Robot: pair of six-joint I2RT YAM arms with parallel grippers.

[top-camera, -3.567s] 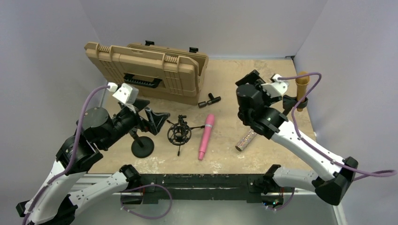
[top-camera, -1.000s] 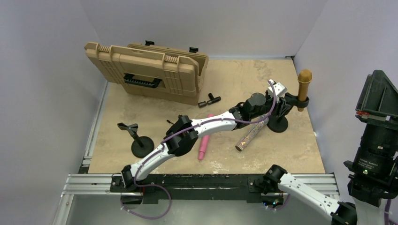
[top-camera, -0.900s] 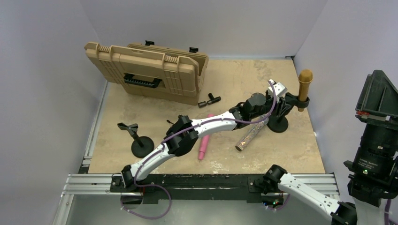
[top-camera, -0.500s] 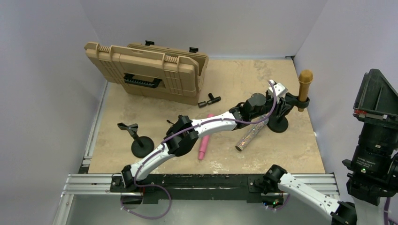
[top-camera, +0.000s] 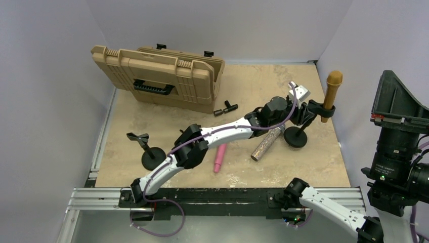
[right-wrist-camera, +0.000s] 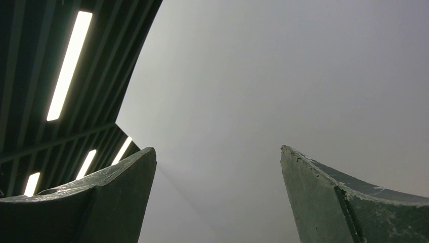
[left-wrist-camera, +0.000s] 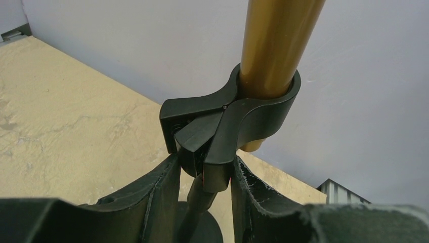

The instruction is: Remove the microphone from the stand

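Note:
A gold microphone (top-camera: 333, 91) sits in the clip of a black stand (top-camera: 295, 136) at the table's right edge. The stand leans, with the microphone's head tipped toward the right wall. My left gripper (top-camera: 306, 114) reaches across the table and is shut on the stand's neck just under the clip. In the left wrist view the fingers (left-wrist-camera: 157, 197) squeeze the clip's stem (left-wrist-camera: 217, 167) from both sides, and the gold microphone body (left-wrist-camera: 275, 45) rises out of the clip (left-wrist-camera: 253, 111). My right gripper (right-wrist-camera: 217, 152) is open and empty, pointing up at the wall and ceiling, raised at the far right.
A tan hard case (top-camera: 162, 76) stands at the back left. An empty black stand (top-camera: 150, 152) is at the left front. A pink microphone (top-camera: 220, 157) and a glittery microphone (top-camera: 265, 144) lie mid-table under my left arm. Small black parts (top-camera: 225, 108) lie beside the case.
The left arm crossed from the left stand to the right one and shut on it. In the last half second the stand tilted and its base slid slightly left; the right arm shifted left.

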